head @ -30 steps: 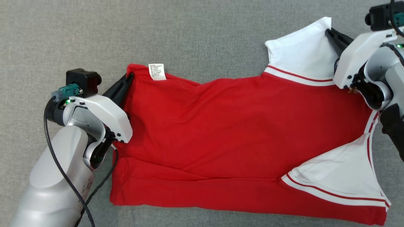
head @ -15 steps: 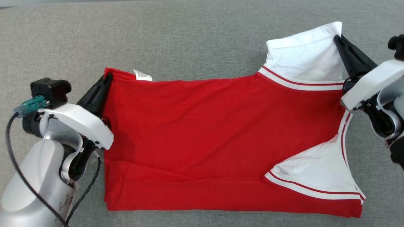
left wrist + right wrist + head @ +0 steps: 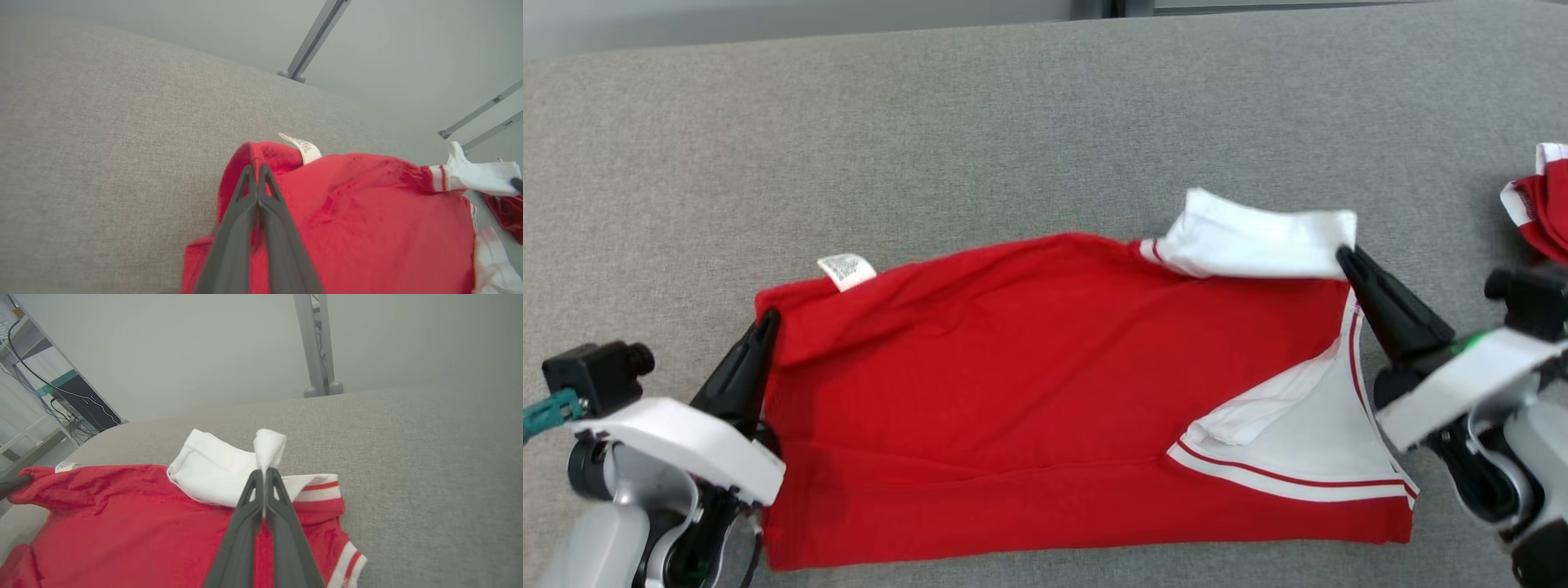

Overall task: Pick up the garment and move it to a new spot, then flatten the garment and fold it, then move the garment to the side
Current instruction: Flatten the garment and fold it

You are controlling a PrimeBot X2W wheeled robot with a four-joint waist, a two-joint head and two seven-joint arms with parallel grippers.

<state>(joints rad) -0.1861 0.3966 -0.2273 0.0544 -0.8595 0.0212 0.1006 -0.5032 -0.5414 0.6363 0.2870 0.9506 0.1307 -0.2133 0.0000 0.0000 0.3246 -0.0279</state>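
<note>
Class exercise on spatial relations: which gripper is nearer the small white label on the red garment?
Left. The left gripper clamps the garment right beside the label; the right gripper clamps the white sleeve at the opposite end.

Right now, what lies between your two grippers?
The red shirt spans the whole stretch, from the left gripper on one corner to the right gripper on the white sleeve; the head view shows it.
</note>
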